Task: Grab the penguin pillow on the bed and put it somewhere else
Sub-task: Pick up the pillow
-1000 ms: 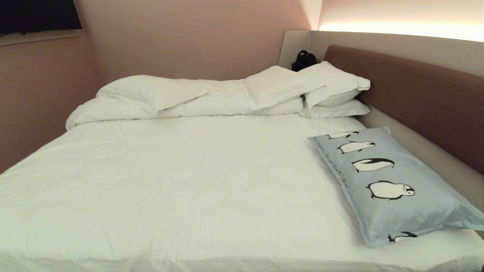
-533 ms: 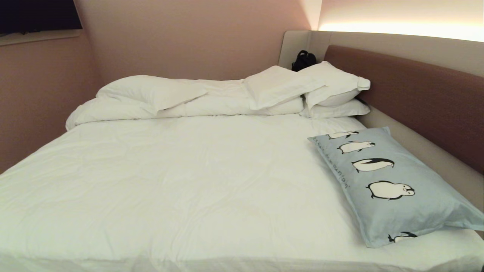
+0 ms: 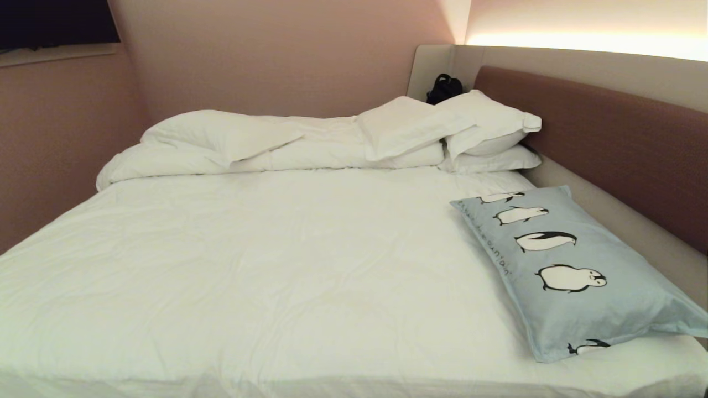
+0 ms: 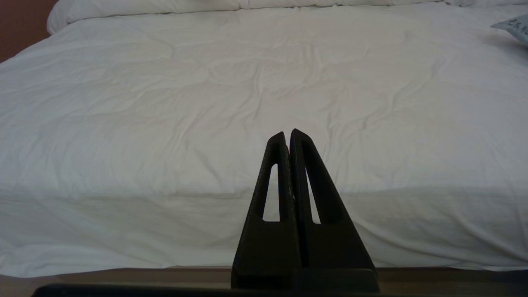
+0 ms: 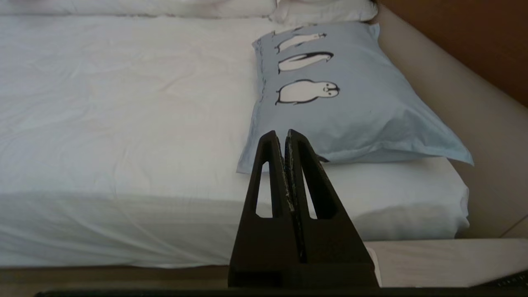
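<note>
The penguin pillow (image 3: 575, 271), pale blue-grey with a row of black-and-white penguins, lies flat on the bed (image 3: 276, 265) at its near right side, close to the brown headboard (image 3: 625, 143). In the right wrist view the penguin pillow (image 5: 350, 99) lies just beyond my right gripper (image 5: 285, 133), which is shut and empty, short of the bed's near edge. My left gripper (image 4: 288, 134) is shut too, empty, facing the bare white sheet (image 4: 206, 103). Only a corner of the penguin pillow (image 4: 515, 28) shows in the left wrist view. Neither arm shows in the head view.
A bunched white duvet (image 3: 249, 143) and plain white pillows (image 3: 475, 127) lie along the bed's far side. A black bag (image 3: 444, 87) sits in the far corner. A beige padded surround (image 3: 636, 226) runs beside the penguin pillow. Pink walls close in the far and left sides.
</note>
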Robot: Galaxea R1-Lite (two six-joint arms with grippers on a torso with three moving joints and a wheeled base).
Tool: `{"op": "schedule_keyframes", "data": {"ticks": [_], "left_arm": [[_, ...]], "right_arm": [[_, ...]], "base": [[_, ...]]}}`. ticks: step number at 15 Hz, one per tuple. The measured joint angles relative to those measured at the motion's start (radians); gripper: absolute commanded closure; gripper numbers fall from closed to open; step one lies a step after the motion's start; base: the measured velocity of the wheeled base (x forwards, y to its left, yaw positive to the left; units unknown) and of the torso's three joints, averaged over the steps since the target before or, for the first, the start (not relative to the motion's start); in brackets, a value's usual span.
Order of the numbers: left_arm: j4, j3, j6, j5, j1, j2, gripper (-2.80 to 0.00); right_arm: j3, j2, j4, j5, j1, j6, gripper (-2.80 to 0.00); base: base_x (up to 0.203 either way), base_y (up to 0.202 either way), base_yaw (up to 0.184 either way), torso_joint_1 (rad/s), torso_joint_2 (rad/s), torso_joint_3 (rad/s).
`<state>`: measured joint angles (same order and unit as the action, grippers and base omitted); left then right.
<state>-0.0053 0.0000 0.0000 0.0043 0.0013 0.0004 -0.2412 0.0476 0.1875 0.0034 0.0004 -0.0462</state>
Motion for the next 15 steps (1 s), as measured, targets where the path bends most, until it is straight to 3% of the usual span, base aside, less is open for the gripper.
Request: {"op": "schedule_keyframes", "data": {"ticks": [5, 10, 15], "left_arm": [[0.0, 0.0, -0.001, 0.0, 0.0, 0.0, 0.0], [0.0, 0.0, -0.001, 0.0, 0.0, 0.0, 0.0], [0.0, 0.0, -0.001, 0.0, 0.0, 0.0, 0.0]], "right_arm": [[-0.099, 0.233, 0.021, 0.003, 0.001, 0.017, 0.0], [-0.18, 0.652, -0.083, 0.002, -0.002, 0.089, 0.0], [-0.456, 1.137, -0.265, 0.005, -0.069, 0.201, 0.0]], "base": [[0.0, 0.0, 0.0, 0.0, 0.0, 0.0], [0.0, 0.0, 0.0, 0.0, 0.0, 0.0], [0.0, 0.0, 0.0, 0.0, 0.0, 0.0]]}}
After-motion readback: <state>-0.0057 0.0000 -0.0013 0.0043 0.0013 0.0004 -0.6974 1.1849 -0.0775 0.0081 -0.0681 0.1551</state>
